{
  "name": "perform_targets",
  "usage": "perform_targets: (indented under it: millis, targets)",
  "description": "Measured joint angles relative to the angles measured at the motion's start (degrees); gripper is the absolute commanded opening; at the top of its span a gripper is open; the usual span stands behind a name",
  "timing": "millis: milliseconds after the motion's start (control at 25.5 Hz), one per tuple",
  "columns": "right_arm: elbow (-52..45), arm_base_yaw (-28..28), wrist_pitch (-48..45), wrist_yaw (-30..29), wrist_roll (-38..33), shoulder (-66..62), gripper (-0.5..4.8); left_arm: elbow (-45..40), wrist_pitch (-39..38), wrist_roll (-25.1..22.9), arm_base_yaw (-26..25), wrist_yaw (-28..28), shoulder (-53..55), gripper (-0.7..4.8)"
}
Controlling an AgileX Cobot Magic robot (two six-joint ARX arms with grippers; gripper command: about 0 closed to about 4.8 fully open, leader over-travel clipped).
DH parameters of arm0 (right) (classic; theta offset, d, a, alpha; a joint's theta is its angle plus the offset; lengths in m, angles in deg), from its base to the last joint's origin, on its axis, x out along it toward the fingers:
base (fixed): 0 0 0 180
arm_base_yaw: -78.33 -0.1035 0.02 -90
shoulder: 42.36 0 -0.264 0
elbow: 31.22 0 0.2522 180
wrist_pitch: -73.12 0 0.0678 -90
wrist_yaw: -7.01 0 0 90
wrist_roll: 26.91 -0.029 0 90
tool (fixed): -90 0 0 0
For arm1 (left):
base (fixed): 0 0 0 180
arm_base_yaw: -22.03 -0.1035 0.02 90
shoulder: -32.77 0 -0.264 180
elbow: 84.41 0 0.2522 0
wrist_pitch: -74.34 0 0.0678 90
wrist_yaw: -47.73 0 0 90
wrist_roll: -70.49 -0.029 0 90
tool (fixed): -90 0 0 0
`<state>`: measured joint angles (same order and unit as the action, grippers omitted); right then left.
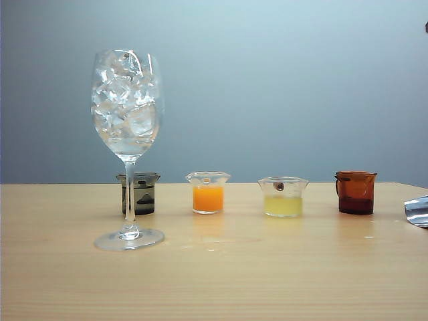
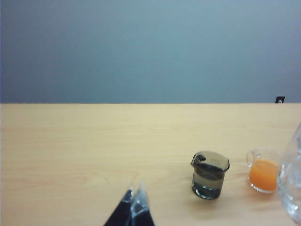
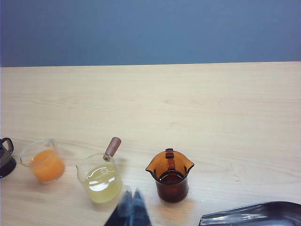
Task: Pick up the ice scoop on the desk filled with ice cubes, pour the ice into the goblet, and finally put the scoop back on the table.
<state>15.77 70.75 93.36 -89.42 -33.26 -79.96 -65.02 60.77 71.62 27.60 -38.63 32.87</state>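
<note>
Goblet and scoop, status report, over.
Both grippers shut and empty: left gripper near the dark beaker, right gripper held back from the yellow beaker. Goblet full of ice. Scoop back on desk. Nothing in the way.

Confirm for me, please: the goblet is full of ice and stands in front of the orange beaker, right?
Not quite. The goblet is full of ice, but the exterior view shows it in front of the dark grey beaker; the orange beaker stands beside that.

You see a matt pale-wood worktop point(image 1: 281, 281), a glossy clear-glass goblet point(image 1: 127, 107) of glassy ice cubes point(image 1: 124, 93), and a polished metal ice scoop point(image 3: 254, 214).
</note>
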Motion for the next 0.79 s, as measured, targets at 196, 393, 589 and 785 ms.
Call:
perform_targets:
  millis: [196, 393, 589, 785]
  targets:
    - [0.0, 0.0, 0.0, 0.0, 0.0, 0.0, 0.0, -2.2, 4.8, 0.7, 0.0, -0.8, 0.0, -0.05]
    - [0.0, 0.0, 0.0, 0.0, 0.0, 0.0, 0.0, -3.8, 6.3, 1.9, 0.0, -7.2, 0.0, -0.05]
    - [0.0, 0.0, 0.0, 0.0, 0.0, 0.0, 0.0, -5.0, 4.3, 1.5, 0.0, -8.4, 0.0, -0.05]
    - [0.0, 0.0, 0.0, 0.0, 0.0, 0.0, 0.0, -5.2, 2.4, -0.2, 0.0, -8.7, 0.0, -0.06]
